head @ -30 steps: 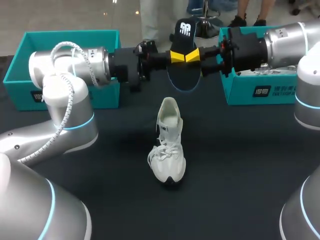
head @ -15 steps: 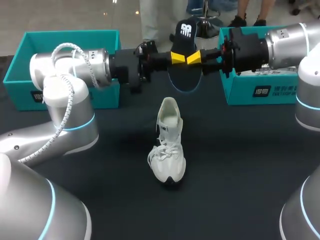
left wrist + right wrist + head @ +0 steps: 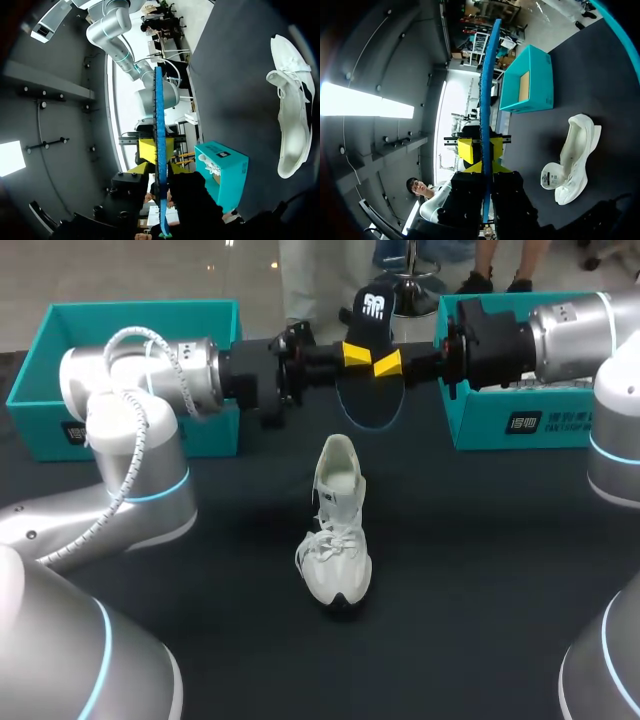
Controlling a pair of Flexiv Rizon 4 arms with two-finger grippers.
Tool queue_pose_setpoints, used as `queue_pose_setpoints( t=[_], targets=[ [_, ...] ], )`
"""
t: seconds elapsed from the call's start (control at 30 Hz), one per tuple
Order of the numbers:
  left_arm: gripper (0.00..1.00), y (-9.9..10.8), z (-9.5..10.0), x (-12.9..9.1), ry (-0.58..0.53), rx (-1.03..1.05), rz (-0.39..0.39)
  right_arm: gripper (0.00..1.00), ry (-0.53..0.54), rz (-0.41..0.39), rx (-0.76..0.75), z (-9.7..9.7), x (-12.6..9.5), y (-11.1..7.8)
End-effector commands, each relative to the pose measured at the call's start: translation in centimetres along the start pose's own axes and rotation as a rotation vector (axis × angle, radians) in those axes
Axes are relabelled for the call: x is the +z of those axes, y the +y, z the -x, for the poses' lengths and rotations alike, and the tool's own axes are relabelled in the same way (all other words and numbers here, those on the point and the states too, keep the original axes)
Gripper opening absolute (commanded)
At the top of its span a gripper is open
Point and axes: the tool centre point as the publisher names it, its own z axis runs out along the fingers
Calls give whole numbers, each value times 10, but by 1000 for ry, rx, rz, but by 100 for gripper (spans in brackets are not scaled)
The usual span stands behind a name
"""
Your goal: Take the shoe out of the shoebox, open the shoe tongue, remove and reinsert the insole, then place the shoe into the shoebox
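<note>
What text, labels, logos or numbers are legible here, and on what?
Heel end of the black insole: white logo mark, no readable words.
Front of the right teal cardboard shoebox: white print on a dark patch, too small to read.
Front of the left teal cardboard shoebox: similar patch, mostly hidden.
Tag on the white lace-up sneaker: print too blurred to read.

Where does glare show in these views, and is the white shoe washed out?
Head view: the shoe is bright on the dark table, yet its laces show. Left wrist view: the insole edge stands before a bright background. Right wrist view: shoe evenly lit, no glare.
</note>
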Motion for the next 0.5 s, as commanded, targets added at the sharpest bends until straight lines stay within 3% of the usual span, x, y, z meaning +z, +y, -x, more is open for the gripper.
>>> queue_pose_setpoints(
  t=[0.03, 0.5],
  targets=[
    [100, 3, 1, -4, 11, 10, -17, 0, -2, 4, -1, 0, -2, -1],
    [100, 25, -3, -44, 54, 23, -89, 0, -18, 15, 0, 0, -17, -1]
  ],
)
